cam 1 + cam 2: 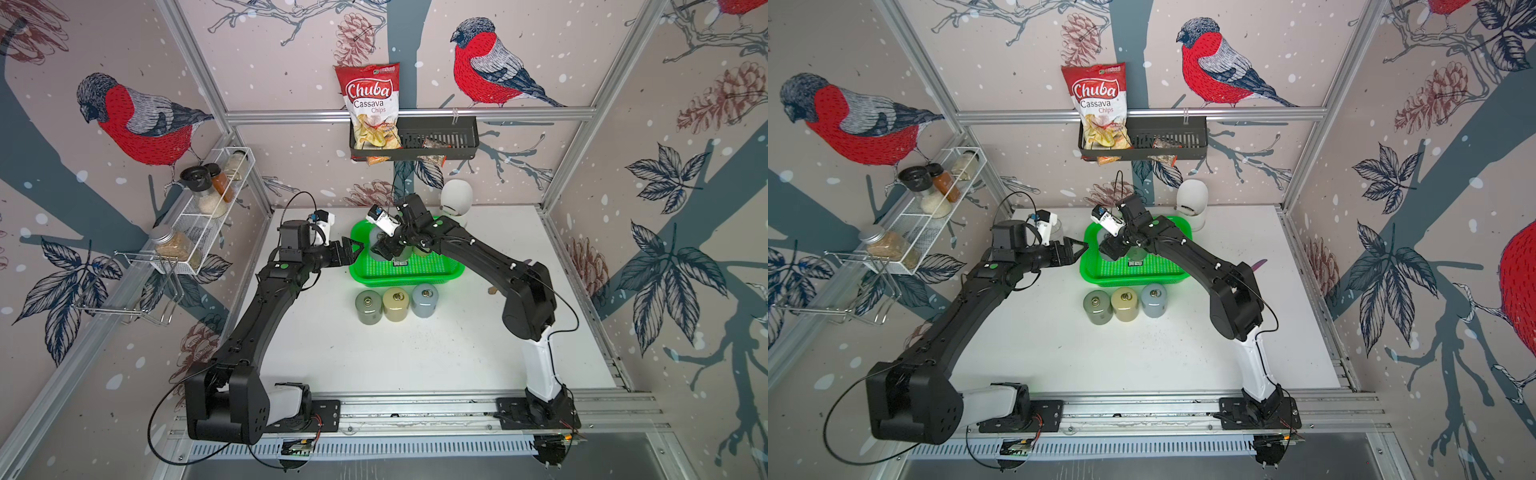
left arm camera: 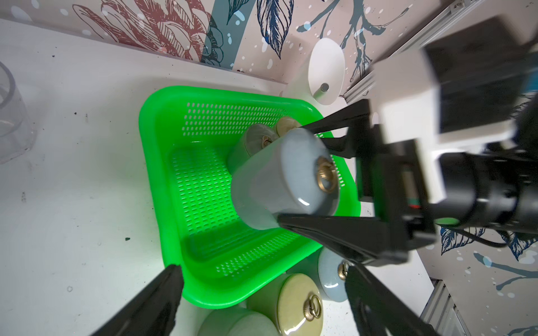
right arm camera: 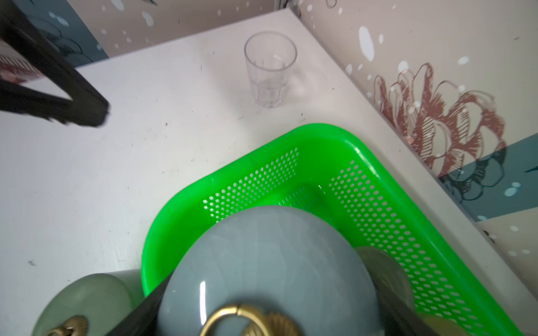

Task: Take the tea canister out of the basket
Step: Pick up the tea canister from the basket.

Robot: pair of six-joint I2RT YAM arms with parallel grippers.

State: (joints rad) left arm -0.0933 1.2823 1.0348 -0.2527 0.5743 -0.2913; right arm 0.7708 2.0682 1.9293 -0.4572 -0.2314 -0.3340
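Observation:
The bright green basket [image 1: 365, 277] [image 1: 1100, 279] sits at the table's back middle. My right gripper [image 1: 384, 249] [image 2: 291, 173] [image 3: 266, 288] is above it. It is shut on a grey-blue tea canister [image 2: 273, 186] [image 3: 262, 256] with a brass ring on the lid, one black finger on each side. The canister is tilted and lies within the basket's [image 2: 151, 151] [image 3: 378, 163] outline. Two more canisters, grey-green [image 2: 253, 139] and beige [image 2: 286, 123], stand to the right of it in the basket. My left gripper [image 1: 356, 248] [image 1: 1081, 247] [image 2: 262, 269] is open at the basket's left rim, holding nothing.
Three canisters stand in a row in front of the basket: grey-green [image 1: 368, 306], beige [image 1: 395, 304], grey-blue [image 1: 424, 300]. A clear glass [image 3: 270, 69] is left of the basket, a white egg-shaped object [image 1: 456, 199] behind it. A black rack [image 1: 436, 137] and a white wire rack [image 1: 208, 216] hang on the walls.

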